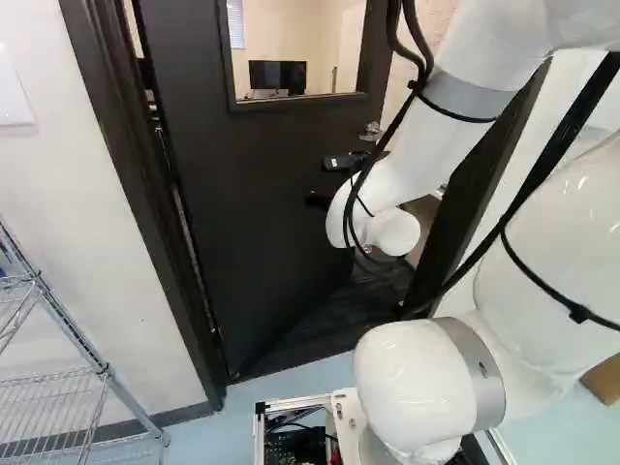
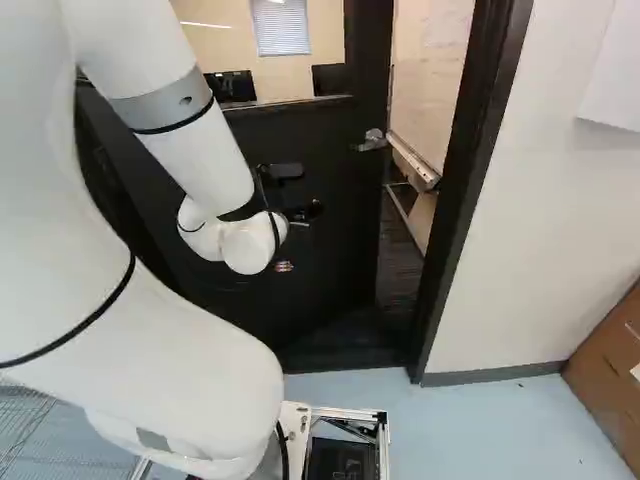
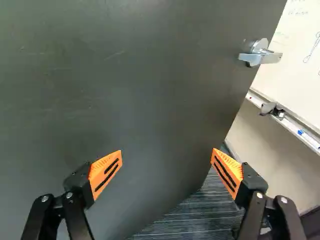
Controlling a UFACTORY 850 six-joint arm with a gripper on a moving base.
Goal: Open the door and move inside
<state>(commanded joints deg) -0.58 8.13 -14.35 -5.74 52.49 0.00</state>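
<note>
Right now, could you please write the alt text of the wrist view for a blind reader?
A dark door stands partly open before the open gripper, its silver handle ahead. Past the door's edge are a whiteboard and striped floor.

Gripper [image 2: 300, 238] agape, arm [image 1: 423, 145] seemingly bent.

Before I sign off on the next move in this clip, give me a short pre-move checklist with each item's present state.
1. Door ajar: ok, a gap shows between its handle-side edge and the frame.
2. Gripper free of any load: ok, open with nothing gripped.
3. Lever handle outside the fingers: ok, it sits ahead and off to one side.
4. Way through wide enough to drive in: not ok, it seems; the door covers most of the opening.
5. Fingertips touching the door: cannot tell; they stand before its face.
</note>
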